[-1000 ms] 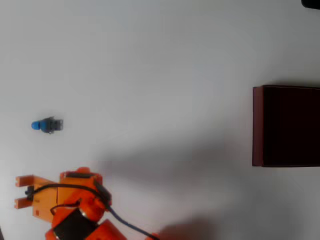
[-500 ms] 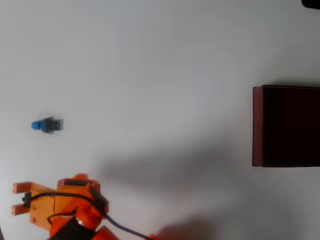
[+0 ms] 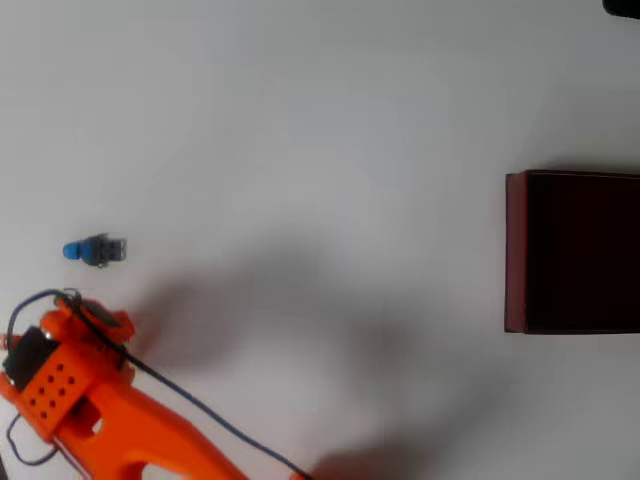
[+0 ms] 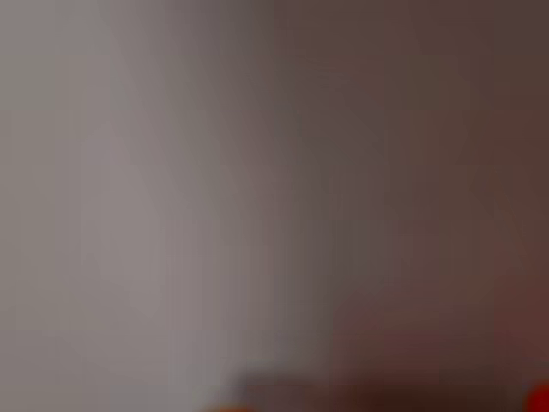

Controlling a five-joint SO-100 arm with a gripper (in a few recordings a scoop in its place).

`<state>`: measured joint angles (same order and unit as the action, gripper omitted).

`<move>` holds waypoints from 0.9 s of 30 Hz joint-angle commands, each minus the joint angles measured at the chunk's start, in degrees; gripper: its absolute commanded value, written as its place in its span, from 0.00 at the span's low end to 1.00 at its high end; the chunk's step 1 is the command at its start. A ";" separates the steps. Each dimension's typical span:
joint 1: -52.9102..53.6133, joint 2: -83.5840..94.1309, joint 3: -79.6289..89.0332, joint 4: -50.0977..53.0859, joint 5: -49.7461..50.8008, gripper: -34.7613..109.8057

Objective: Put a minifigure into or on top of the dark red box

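The minifigure, with a blue head end and a dark grey body, lies on its side at the left of the white table in the overhead view. The dark red box stands open at the right edge, its inside near-black. My orange arm reaches up from the bottom left corner. Its gripper is just below the minifigure and slightly left of it, apart from it. The wrist body covers the fingers, so I cannot tell how the jaws stand. The wrist view is a grey-brown blur.
A black cable trails along the arm toward the bottom edge. The arm's shadow falls across the middle of the white table. A dark object sits in the top right corner.
The arm has turned and swung up toward the minifigure. The two fingers that pointed left a second ago are now hidden under the wrist. The minifigure and the box have not moved.
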<state>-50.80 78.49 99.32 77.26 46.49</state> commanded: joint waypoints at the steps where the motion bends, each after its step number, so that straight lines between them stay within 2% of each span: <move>1: 2.64 2.81 -3.52 1.14 -0.18 0.36; 6: 5.71 6.33 -9.32 6.86 1.76 0.38; 14: 4.22 13.80 -5.19 0.18 7.29 0.39; 27: -0.44 -1.85 -21.80 -1.05 10.37 0.39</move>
<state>-50.01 78.57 84.02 75.23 56.34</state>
